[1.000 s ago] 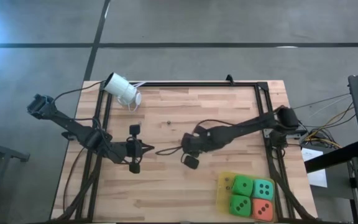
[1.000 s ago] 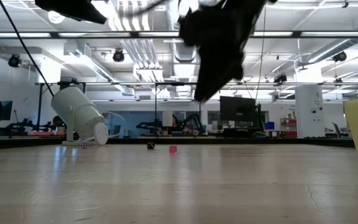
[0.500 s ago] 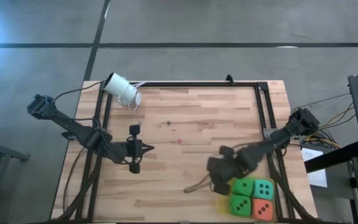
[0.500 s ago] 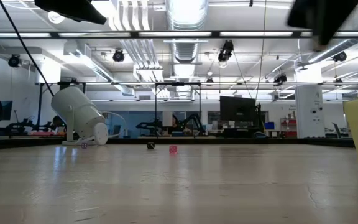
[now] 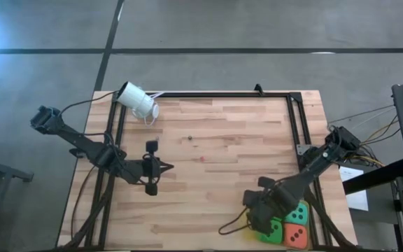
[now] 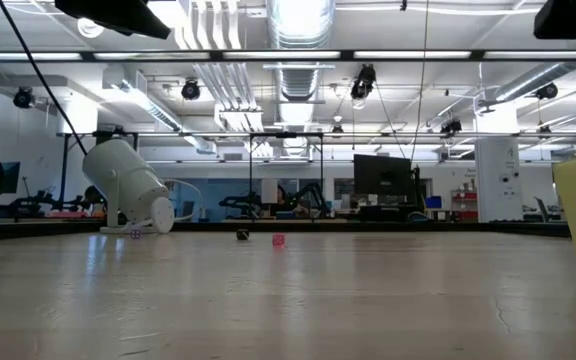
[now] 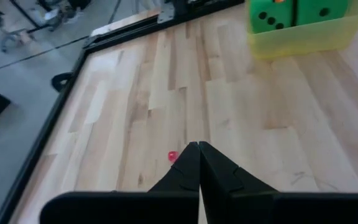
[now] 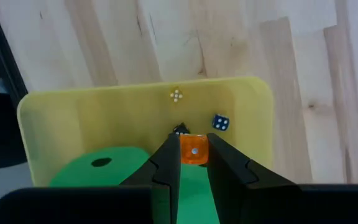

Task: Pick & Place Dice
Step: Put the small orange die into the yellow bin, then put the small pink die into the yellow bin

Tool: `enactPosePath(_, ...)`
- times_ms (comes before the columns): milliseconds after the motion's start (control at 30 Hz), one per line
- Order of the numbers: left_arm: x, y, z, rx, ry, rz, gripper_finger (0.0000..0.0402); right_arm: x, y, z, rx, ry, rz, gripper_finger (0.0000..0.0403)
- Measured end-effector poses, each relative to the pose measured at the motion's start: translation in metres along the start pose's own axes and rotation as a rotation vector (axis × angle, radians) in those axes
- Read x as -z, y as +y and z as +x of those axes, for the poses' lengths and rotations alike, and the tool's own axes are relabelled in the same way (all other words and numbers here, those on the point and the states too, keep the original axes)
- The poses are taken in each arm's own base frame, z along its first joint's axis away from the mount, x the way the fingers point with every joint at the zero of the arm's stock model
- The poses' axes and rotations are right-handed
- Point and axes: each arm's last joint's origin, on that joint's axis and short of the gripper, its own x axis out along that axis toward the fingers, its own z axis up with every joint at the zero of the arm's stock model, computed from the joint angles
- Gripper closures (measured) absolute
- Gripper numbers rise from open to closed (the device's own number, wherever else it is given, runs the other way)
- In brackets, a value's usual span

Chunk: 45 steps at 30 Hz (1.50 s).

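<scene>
Well, the wooden tabletop (image 5: 215, 140) is mostly bare, with the yellow tray (image 8: 104, 118) at its near right corner holding the big soft dice (image 5: 299, 225). The right hand (image 8: 193, 163) hovers over it, pinching a tiny orange die (image 8: 194, 151); released carelessly, that could bounce out. The left hand (image 7: 199, 163) waits closed, empty.

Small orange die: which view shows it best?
Right wrist view: the small orange die sits between the right fingers, over the yellow tray. In the high view the right arm hides it; others miss it.
</scene>
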Motion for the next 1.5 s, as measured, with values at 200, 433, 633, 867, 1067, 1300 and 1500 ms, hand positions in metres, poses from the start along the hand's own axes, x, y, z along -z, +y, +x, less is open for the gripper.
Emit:
enactPosePath(200,0.000,-0.001,0.000,0.053,0.000,-0.001,0.0399,-0.004,0.003,0.008,-0.001,-0.001,-0.032,0.0330)
enactPosePath(433,0.000,-0.001,0.000,0.053,0.000,-0.001,0.0399,-0.004,0.004,0.015,0.015,0.016,-0.034,0.0272)
enactPosePath(633,0.000,-0.001,0.000,0.053,0.000,-0.001,0.0399,-0.006,0.005,0.027,0.058,0.047,-0.089,0.0222)
enactPosePath(867,0.000,-0.002,0.000,0.054,0.000,-0.001,0.0399,-0.006,0.002,0.031,0.090,0.081,-0.147,0.0200)
enactPosePath(1067,0.000,-0.001,0.000,0.054,0.000,-0.001,0.0399,-0.006,0.002,0.020,0.060,0.055,-0.132,0.0200)
enactPosePath(1300,0.004,0.000,0.003,0.042,0.018,-0.048,0.0399,-0.010,0.003,-0.002,0.034,-0.041,-0.125,0.0200)
enactPosePath(1500,0.021,0.007,0.024,-0.011,0.112,-0.123,0.0399,-0.017,-0.003,-0.009,0.176,-0.253,-0.128,0.0200)
